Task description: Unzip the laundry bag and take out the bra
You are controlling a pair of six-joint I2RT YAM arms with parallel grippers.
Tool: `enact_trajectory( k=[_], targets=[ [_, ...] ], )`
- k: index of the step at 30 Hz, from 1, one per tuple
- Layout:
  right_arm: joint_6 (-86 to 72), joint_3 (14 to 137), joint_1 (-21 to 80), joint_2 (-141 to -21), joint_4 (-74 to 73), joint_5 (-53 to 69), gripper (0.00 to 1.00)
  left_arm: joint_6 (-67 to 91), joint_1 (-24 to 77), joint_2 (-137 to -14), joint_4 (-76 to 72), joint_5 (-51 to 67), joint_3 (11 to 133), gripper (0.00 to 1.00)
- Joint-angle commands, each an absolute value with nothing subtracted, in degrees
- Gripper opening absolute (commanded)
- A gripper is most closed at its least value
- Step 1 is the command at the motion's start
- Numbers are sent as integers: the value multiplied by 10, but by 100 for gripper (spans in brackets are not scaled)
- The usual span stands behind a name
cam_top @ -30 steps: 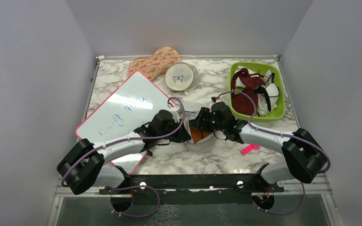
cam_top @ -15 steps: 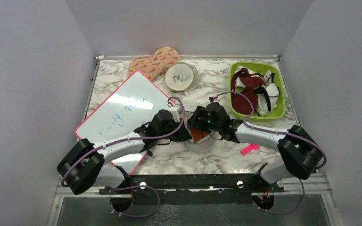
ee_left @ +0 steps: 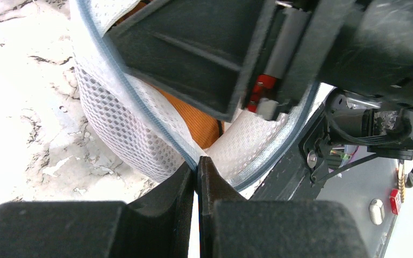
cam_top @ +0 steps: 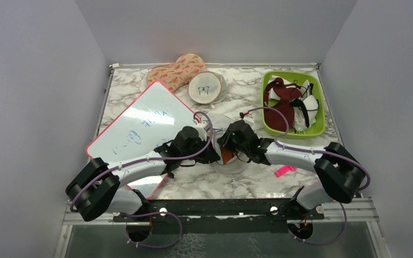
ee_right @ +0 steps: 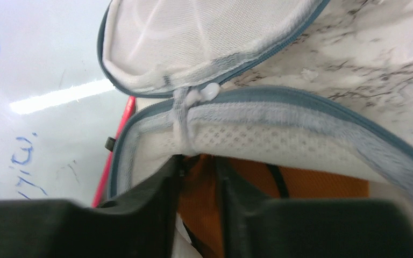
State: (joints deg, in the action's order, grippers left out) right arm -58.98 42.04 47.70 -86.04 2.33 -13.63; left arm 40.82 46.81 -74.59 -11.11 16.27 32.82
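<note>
Laundry bag (cam_top: 237, 165) lies on the marble table (cam_top: 209, 186), between the two gripper heads; zip is open, mesh lid flap (ee_right: 193, 37) thrown back off the drum and joined to it only at a short hinge strip, where a small white tab (ee_right: 206, 93) sits on the grey-blue rim.

Left gripper (ee_left: 198, 161): jaws pressed together on the bag's grey-blue rim, on the side of the bag nearest the left arm; mesh wall bulges just beyond the fingers.

Right gripper (ee_right: 199, 167): fingers reach down inside the bag's opening, jaws narrowly apart with a fold of orange fabric filling the gap, still closing on the bra (ee_right: 312, 181); a thin black strap crosses the orange cloth just beside the fingers.

Bra is inside the bag, below the rim, none of it over the edge.

Around the bag: whiteboard (cam_top: 140, 123) with a pink border to its left, corner close to it; beige round pouch (cam_top: 205, 88) beyond it; green basket (cam_top: 264, 97) holding a dark red garment (cam_top: 284, 99) beyond it and to the right; pink scrap (cam_top: 285, 171) to its right.
</note>
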Motion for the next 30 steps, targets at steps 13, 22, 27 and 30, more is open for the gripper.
enact_trajectory(
  k=[13,22,27,30],
  targets=[
    [-492,368,483,-691,-19,-158,1,399,472,-721,-93,152,337,0],
    [-427,352,482,-731,-5,-148,4,402,472,-673,-70,138,349,0],
    [-392,362,482,-683,4,-62,4,407,472,-694,-81,145,340,0],
    [-385,364,482,-633,13,-13,1,417,472,-708,-103,156,333,0]
  ],
)
